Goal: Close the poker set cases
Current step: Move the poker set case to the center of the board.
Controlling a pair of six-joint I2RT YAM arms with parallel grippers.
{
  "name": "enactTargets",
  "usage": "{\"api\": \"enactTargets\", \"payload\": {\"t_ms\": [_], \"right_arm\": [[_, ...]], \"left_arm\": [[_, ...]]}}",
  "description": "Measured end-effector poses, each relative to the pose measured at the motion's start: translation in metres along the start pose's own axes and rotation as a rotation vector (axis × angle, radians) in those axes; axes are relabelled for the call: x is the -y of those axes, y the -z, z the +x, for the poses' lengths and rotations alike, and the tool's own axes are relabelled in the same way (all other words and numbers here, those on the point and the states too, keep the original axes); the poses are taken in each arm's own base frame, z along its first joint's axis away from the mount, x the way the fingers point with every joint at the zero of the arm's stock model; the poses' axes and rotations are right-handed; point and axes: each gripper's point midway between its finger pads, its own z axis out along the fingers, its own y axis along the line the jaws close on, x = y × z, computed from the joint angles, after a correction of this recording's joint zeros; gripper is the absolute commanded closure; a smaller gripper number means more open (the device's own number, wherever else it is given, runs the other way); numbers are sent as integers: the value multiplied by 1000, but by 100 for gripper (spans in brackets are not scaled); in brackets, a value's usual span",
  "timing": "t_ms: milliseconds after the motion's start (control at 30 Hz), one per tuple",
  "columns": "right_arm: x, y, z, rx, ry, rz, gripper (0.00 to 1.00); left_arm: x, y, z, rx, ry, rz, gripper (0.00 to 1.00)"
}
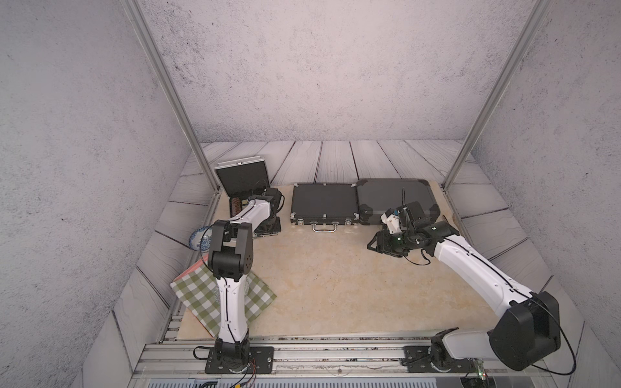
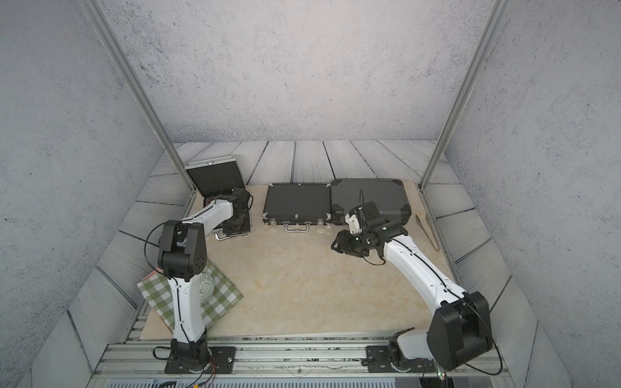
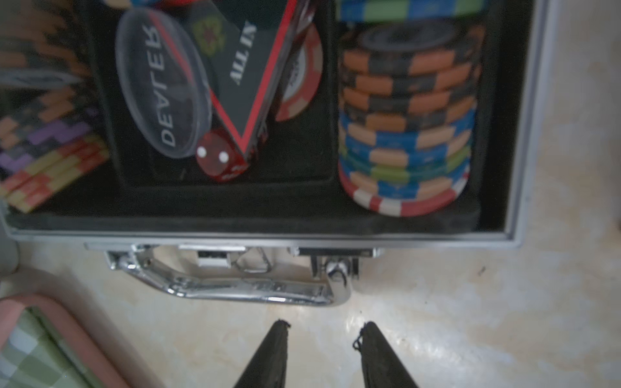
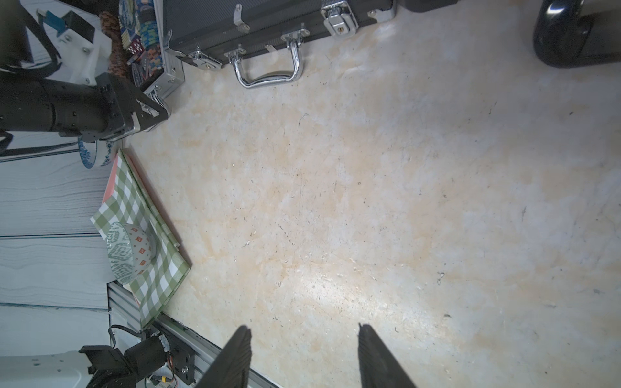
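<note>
The open poker case (image 1: 240,179) sits back-left on the table (image 1: 329,285), lid upright. The left tool (image 3: 324,326) hovers narrowly parted, empty, near its handle (image 3: 235,289); the right tool (image 4: 304,329) gapes wider, holding nothing.

Two readable markings, both inside the open poker case (image 3: 524,134)
In the left wrist view, a clear round dealer button (image 3: 161,84) reads "DEALER" in white capitals. The black, red-edged triangular plaque (image 3: 245,67) beside it reads "ALL IN". A red die (image 3: 216,158) just beside them shows two white pips.
</note>
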Motion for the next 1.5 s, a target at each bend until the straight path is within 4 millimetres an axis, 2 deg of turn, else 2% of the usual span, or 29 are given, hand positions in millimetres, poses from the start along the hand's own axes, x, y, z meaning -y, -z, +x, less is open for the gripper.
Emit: {"api": "enactTargets", "payload": {"t_ms": [233, 333, 500, 667, 800, 1500], "right_arm": [[1, -3, -1, -7, -3, 2, 47], [1, -4, -1, -8, -3, 2, 47], [1, -4, -1, -8, -3, 2, 47], [1, -4, -1, -8, -3, 1, 47], [1, -4, -1, -8, -3, 0, 47], [5, -8, 5, -20, -8, 6, 47]], "left_arm": [[6, 3, -15, 45, 0, 25, 61], [9, -4, -19, 47, -6, 22, 63], [6, -20, -13, 8, -7, 18, 71], [8, -21, -13, -2, 23, 48, 74], [9, -21, -13, -13, 82, 68, 80], [42, -14, -5, 41, 401, 96, 81]]}}
